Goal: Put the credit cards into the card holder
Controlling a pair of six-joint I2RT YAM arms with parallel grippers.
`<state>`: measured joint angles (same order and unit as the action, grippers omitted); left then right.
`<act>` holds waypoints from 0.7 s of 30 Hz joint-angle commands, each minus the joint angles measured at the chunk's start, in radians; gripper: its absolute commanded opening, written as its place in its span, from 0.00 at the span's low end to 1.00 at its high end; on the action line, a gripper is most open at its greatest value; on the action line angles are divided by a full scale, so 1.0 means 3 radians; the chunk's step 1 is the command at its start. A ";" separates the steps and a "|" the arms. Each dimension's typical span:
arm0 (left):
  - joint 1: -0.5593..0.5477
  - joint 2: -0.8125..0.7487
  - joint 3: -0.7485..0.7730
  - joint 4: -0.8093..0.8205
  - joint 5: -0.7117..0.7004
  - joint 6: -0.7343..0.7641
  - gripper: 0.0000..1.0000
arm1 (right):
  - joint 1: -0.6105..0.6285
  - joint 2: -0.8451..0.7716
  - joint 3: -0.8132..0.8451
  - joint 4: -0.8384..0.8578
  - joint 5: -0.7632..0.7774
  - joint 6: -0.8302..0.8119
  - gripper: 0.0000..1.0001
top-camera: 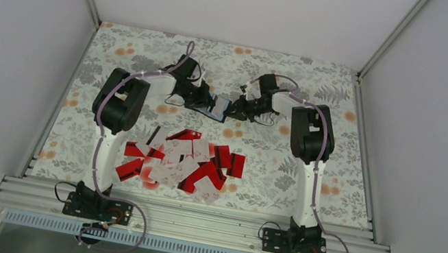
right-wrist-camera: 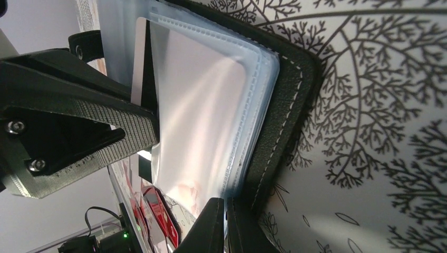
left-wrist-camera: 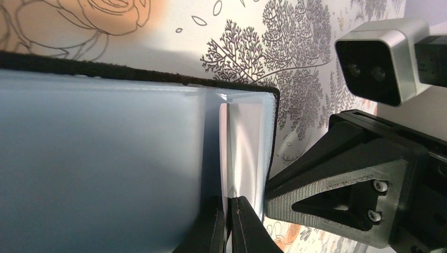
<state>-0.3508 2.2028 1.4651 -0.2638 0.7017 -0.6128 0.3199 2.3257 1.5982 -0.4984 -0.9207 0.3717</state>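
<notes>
The card holder lies open at the back middle of the table, black outside, with pale blue-grey clear sleeves inside. My left gripper meets it from the left and my right gripper from the right. In the left wrist view the left gripper is shut on a thin pale card at a sleeve of the card holder. In the right wrist view the right gripper is shut on the sleeve edges beside the black cover of the card holder. A pale card shows inside a sleeve. The credit cards lie in a loose heap.
The heap of red and white cards sits between the two arm bases, in front of the holder. White walls enclose the flowered table on three sides. A metal rail runs along the near edge. The other gripper's wedge-shaped body fills the right of the left wrist view.
</notes>
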 commanded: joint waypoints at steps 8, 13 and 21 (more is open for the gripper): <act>-0.0165 0.0095 0.0118 -0.0619 -0.0230 0.0319 0.08 | 0.0008 0.0076 -0.0073 -0.0096 0.0148 -0.0073 0.04; -0.0164 0.0078 0.0119 -0.0572 -0.0186 0.0311 0.08 | 0.0005 0.0069 -0.0067 -0.0103 0.0145 -0.0073 0.04; -0.0173 0.0072 0.0152 -0.0602 -0.0163 0.0243 0.13 | 0.0003 0.0049 -0.0072 -0.0114 0.0169 -0.0078 0.04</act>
<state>-0.3740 2.2040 1.5036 -0.3626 0.6422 -0.5423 0.3191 2.3257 1.5967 -0.4988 -0.9237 0.3672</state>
